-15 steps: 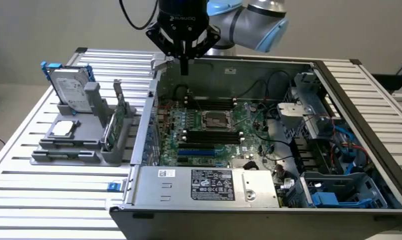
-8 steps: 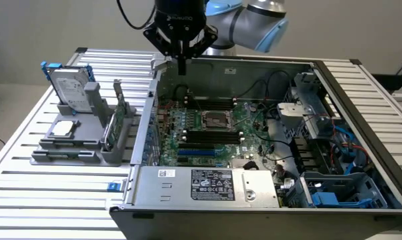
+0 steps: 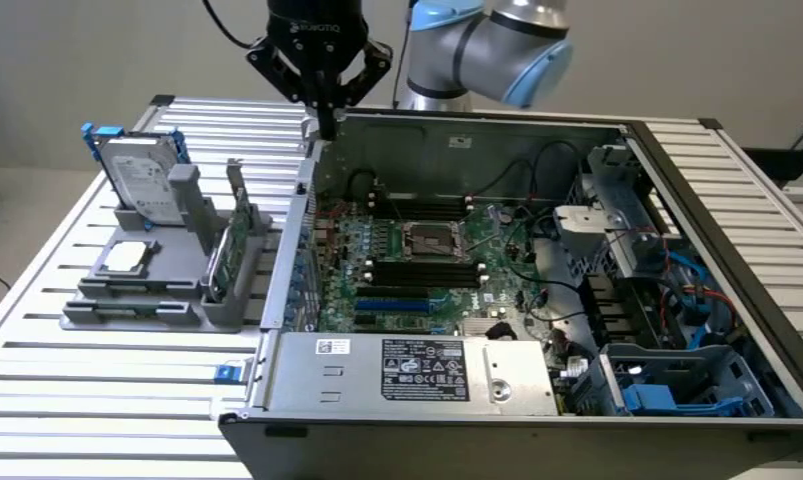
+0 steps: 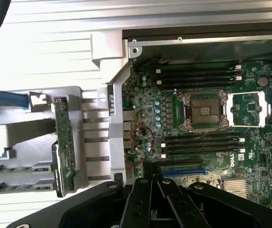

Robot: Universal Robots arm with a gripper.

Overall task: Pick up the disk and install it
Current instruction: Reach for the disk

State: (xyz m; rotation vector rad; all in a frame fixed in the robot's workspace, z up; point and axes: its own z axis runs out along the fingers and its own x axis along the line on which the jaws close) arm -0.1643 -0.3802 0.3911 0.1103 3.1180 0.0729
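While racked upright, one disk [image 3: 137,175].

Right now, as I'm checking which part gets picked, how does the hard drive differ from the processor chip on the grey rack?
The hard drive stands on end; the processor chip lies flat. The hard drive is the larger, rectangular with a blue frame; the processor chip is small, square, without blue. Both are silver and sit in the grey rack.
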